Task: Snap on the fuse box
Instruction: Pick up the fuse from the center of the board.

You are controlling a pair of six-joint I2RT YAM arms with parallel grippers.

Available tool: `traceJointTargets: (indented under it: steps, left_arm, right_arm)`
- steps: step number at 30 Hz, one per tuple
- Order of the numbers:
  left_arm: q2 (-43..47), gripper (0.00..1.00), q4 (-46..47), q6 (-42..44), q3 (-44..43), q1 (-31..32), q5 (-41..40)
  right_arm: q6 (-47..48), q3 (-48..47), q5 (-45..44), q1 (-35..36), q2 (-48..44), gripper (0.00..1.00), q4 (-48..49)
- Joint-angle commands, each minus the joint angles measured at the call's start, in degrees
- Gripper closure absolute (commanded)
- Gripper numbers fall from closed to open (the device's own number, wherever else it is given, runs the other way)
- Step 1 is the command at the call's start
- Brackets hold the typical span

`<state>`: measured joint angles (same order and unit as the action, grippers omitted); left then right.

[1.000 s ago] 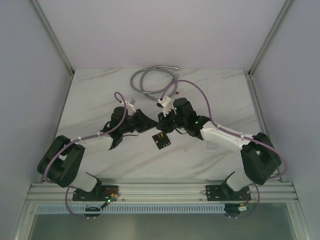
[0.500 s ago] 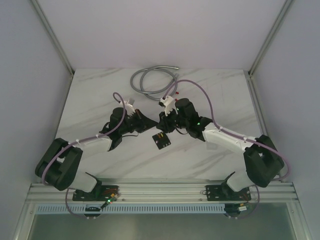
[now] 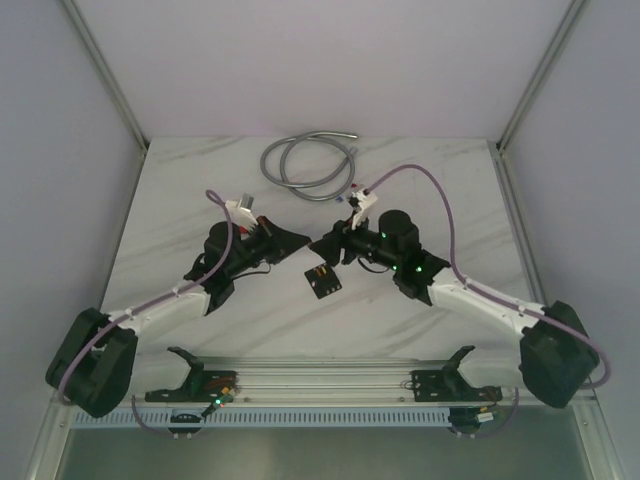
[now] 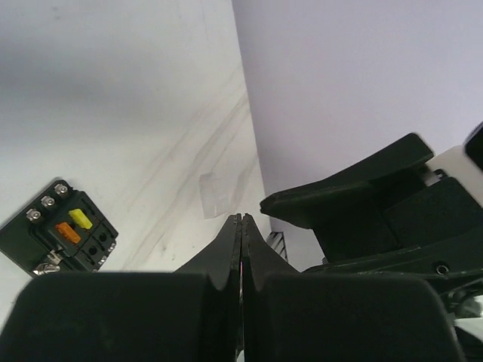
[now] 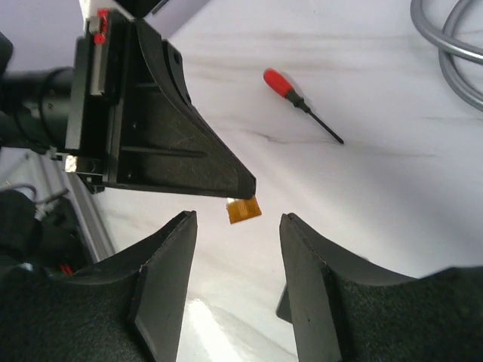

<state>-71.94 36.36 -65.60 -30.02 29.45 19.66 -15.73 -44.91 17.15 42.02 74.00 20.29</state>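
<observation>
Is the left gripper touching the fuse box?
Apart. The left wrist view shows bare table between the left gripper and the fuse box.

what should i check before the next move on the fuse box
1. Fuse box lies flat on the table, with neither gripper touching it: ok.
2. Right gripper is open with nothing between its jaws: ok.
3. Left gripper is shut: ok.
4. Small amber piece sits at the left gripper's tip, pinched or loose: cannot tell.
5. Cover on the fuse box: not ok. Its slots and coloured fuses show bare, and a clear square piece lies apart on the table.
6. Red-handled screwdriver is out of the way of both grippers: ok.
</observation>
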Motion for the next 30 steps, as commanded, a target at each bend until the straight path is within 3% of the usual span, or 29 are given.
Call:
traceJointTargets:
  steps: [1, 7, 14, 30]
  left_arm:
    - [4.4, 1.0, 3.5, -4.3, 2.2, 0.3, -4.8]
    - [9.7, 1.0, 7.9, -8.5, 4.4, 1.5, -9.5]
    - [13.6, 1.0, 12.4, -12.7, 6.0, 4.0, -13.8]
    - [14.9, 1.0, 17.6, -15.0, 7.1, 7.9, -19.2]
  right_arm:
    - [-13.5, 5.6, -4.2, 0.3, -5.4, 0.45, 15.7]
    - [-26.9, 10.2, -4.3, 0.3, -5.5, 0.48, 29.1]
    - [-35.6, 11.4, -1.8, 0.2, -1.9, 0.5, 39.6]
    - [-42.0, 11.7, 1.6, 0.2, 2.0, 0.7, 46.9]
